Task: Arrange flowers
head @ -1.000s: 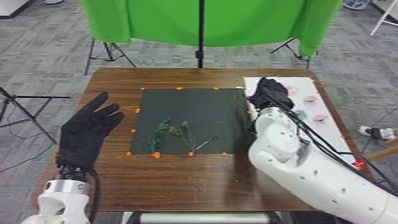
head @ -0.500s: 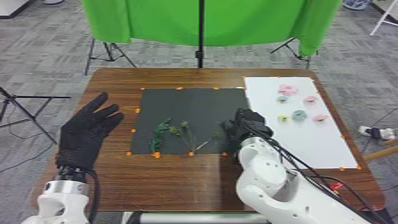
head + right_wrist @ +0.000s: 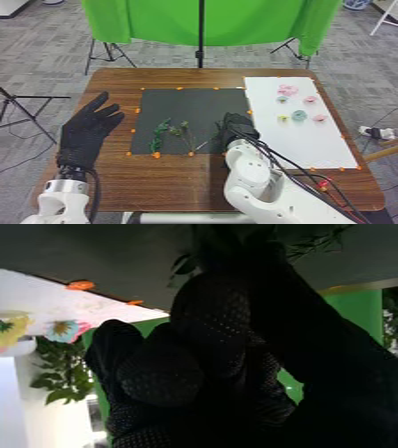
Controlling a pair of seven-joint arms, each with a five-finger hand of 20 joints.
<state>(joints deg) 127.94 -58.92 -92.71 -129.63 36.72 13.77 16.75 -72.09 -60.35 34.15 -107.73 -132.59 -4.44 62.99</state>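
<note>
Six flower heads (image 3: 298, 115) lie on the white sheet (image 3: 306, 145), toward its 12 o'clock half: three pink, two blue-green and one yellow. That sheet sits on the 2 to 4 o'clock side of the table (image 3: 191, 185). The black sheet (image 3: 191, 107) beside it carries a leafy green sprig (image 3: 160, 134) around 8 o'clock and thin stems (image 3: 186, 131) near 6 o'clock. Orange tabs (image 3: 156, 155) dot the edges of both sheets. The right hand (image 3: 240, 126) is at the black sheet's 3 to 4 o'clock edge; whether it grasps anything I cannot tell. Over the table's 9 o'clock side, the left hand (image 3: 85, 131) is released, fingers loosely spread. The table is brown wood. Past its 12 o'clock edge hang a green cloth (image 3: 258, 25) and a black stand (image 3: 201, 40), above grey carpet (image 3: 53, 65).
</note>
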